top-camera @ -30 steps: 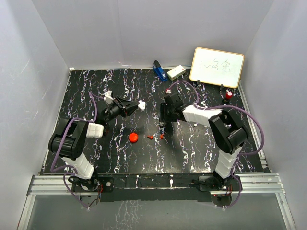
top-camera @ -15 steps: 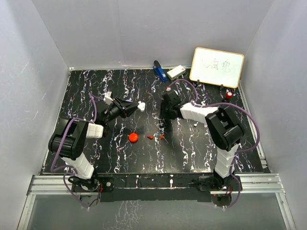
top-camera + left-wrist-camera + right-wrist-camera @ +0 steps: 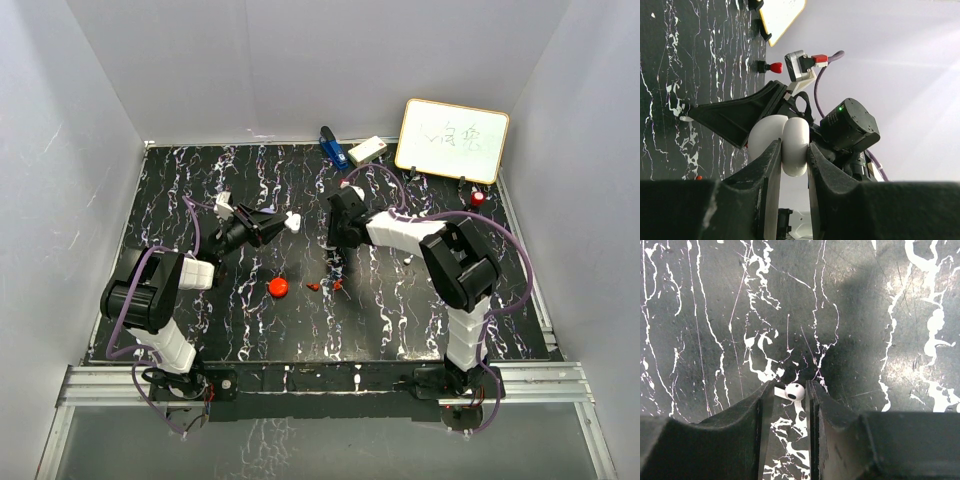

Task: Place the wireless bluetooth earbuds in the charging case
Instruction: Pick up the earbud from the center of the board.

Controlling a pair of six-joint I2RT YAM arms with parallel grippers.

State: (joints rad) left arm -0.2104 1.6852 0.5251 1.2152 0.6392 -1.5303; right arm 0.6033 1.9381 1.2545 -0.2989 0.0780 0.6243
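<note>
A white charging case (image 3: 790, 145), hinged open into two rounded halves, is held above the table with my left gripper (image 3: 792, 150) shut on it. In the top view the case (image 3: 293, 220) hangs left of centre. My right gripper (image 3: 789, 387) points down at the table. Its jaws press a white earbud (image 3: 795, 391) from both sides, and the earbud still lies on the marble surface. In the top view the right gripper (image 3: 338, 262) stands just above two tiny red earbuds (image 3: 314, 287) and right of a round red case (image 3: 278, 287).
A whiteboard (image 3: 452, 140) leans at the back right, with a red-capped marker (image 3: 478, 199) below it. A blue object (image 3: 332, 148) and a small white box (image 3: 367, 150) lie at the back edge. White walls enclose the black marbled table (image 3: 200, 190).
My right gripper has shifted slightly left over the table and its jaws have narrowed onto the white earbud. The left gripper has kept hold of the case and barely moved.
</note>
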